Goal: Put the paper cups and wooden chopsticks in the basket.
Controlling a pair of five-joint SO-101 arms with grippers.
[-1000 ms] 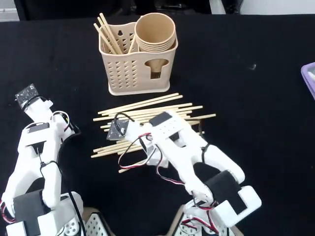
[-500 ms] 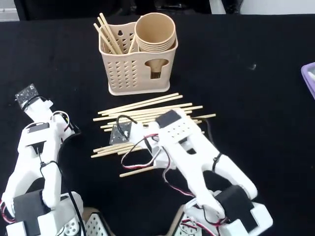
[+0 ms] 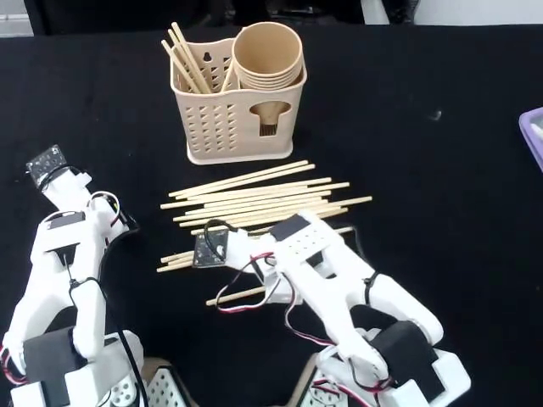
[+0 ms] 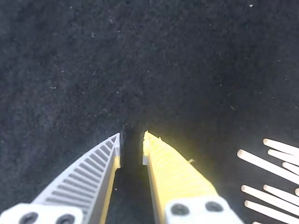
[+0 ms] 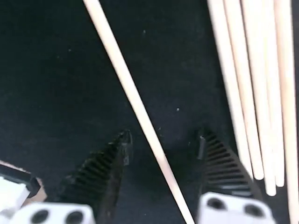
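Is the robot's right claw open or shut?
Open. The right gripper has its jaws wide apart, one on each side of a single chopstick.

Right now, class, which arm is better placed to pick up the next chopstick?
Probably right: the right end effector is open astride a lone chopstick, while the left end effector hangs over bare table.

No text, label, number or sign is readable on anything here.

This looks like a robotics lab bench. A table [image 3: 441, 170] is draped in black cloth, and two white plastic robot arms [image 3: 64, 271] with exposed red and black wiring [image 3: 246, 297] are mounted at its near edge.
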